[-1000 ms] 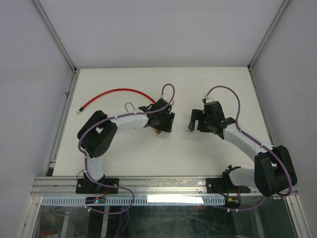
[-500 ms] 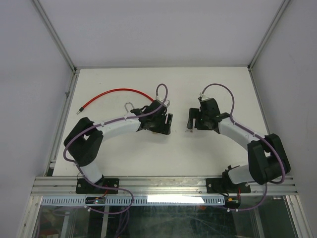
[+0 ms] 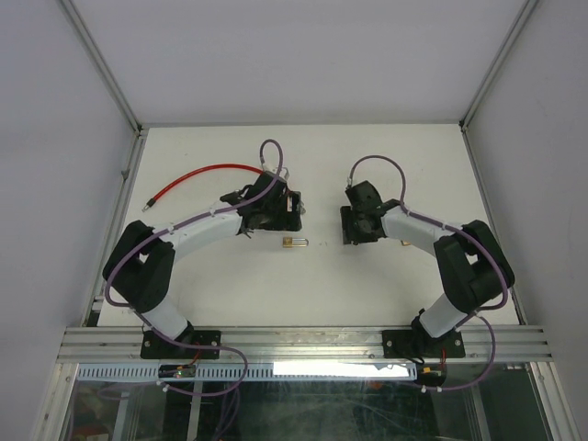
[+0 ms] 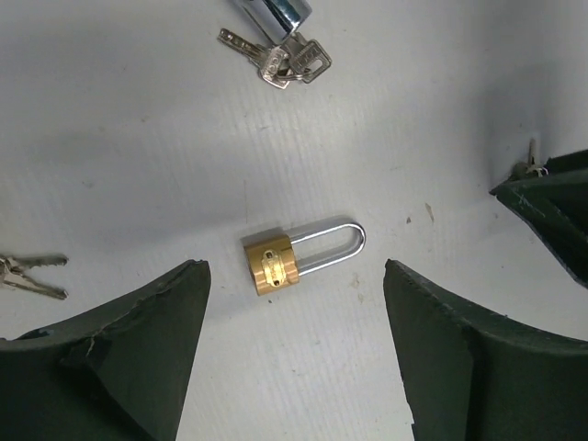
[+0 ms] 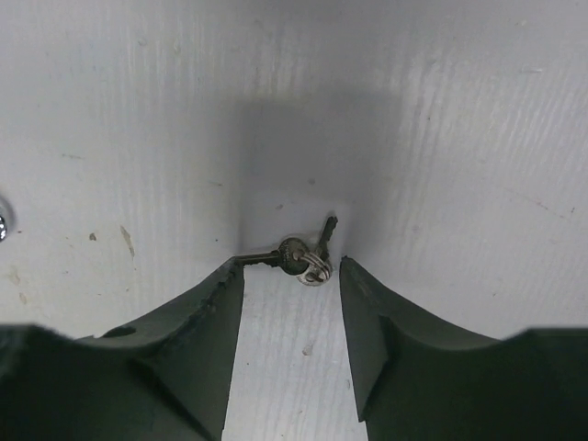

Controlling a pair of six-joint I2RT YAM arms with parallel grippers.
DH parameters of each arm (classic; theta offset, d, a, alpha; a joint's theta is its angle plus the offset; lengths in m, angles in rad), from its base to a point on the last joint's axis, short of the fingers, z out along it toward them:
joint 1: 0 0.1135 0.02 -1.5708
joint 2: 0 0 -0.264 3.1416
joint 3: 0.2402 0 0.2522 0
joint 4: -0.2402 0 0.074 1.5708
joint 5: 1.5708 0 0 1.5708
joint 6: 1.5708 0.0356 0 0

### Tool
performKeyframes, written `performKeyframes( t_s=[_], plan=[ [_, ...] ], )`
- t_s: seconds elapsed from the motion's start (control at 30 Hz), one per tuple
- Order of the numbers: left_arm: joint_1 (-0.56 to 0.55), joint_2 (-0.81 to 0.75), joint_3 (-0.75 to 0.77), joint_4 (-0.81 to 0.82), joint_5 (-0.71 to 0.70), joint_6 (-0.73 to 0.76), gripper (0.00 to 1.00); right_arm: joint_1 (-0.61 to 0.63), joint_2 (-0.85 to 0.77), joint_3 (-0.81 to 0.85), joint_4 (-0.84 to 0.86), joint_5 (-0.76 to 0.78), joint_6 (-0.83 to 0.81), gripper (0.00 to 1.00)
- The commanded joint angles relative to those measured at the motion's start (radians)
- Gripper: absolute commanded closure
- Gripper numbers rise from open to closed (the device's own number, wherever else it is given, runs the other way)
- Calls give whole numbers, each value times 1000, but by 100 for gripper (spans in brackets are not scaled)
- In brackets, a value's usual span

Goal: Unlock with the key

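The brass padlock (image 4: 272,266) lay loose on the counter (image 4: 138,165) under the left claw (image 4: 294,276), which was spread and empty, so a key pushed at it unheld would probably shove it away. The right claw (image 5: 290,266), right of the padlock, bracketed a ringed key pair (image 5: 303,255). Whether it pinched them could not be told, and a slack hold might let the key twist.

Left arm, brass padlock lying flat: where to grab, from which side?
The padlock's brass body, not the shackle. Come straight down: it lies flat on the table, so only its narrow edges offer opposing faces. Close the jaws on the two edges parallel to the shackle legs, likely after a wrist turn, leaving the end opposite the shackle free for the key.
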Motion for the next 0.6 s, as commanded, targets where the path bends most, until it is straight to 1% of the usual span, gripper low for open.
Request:
performKeyframes(
  t_s=[0.0, 0.2, 0.43, 0.57],
  plan=[
    [16, 54, 70, 54, 51, 17, 22, 31, 6, 37, -55, 50, -1, 55],
    [28, 127, 112, 57, 80, 18, 22, 40, 4, 17, -53, 58, 1, 77],
    [50, 112, 85, 80, 105, -1, 23, 45, -33, 18, -35, 39, -16, 100],
    [53, 133, 91, 96, 126, 8, 24, 46, -44, 21, -31, -4, -20, 100]
  ],
)
